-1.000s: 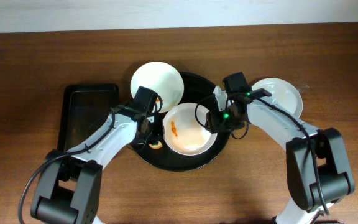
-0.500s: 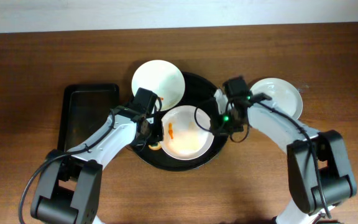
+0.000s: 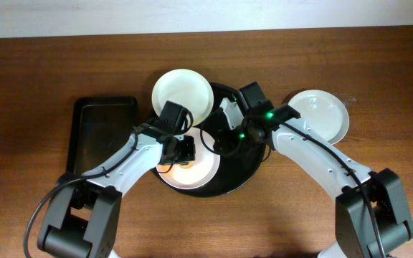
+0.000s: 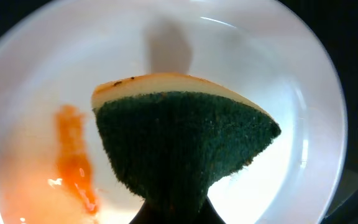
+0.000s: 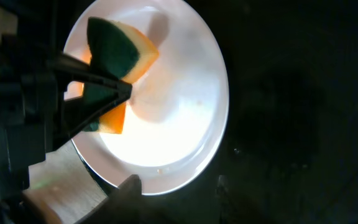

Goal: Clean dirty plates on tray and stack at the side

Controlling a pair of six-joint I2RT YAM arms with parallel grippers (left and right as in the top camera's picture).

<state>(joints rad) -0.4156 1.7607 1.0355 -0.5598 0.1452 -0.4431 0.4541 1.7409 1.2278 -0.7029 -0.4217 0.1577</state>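
Since a second ago the plate [image 3: 201,175] has slid to the near-left part of the tray [image 3: 248,170], and the right tool [image 3: 221,140] has swung in over the tray's middle.

Overhead, the left tool [image 3: 181,153] hangs over that plate, clamped on a sponge [image 3: 183,164]. A second plate [image 3: 183,93] overlaps the tray's far rim. A third plate [image 3: 321,115] lies on the tabletop [image 3: 378,64] to the right, apart from the tray.

From the left wrist, we see the sponge's green face pinched from below. The orange smear [image 4: 73,158] lies just left of it, not yet wiped. We judge the sponge should shift left onto the smear, press flat and sweep along the streak rather than dab.

From the right wrist, the right tool's fingers [image 5: 129,185] stand apart at the plate's near rim, holding nothing. The plate looks free to skate on the tray, so we would steady its rim with the right tool before pressing. That tool should stay clear of the sponge's path.
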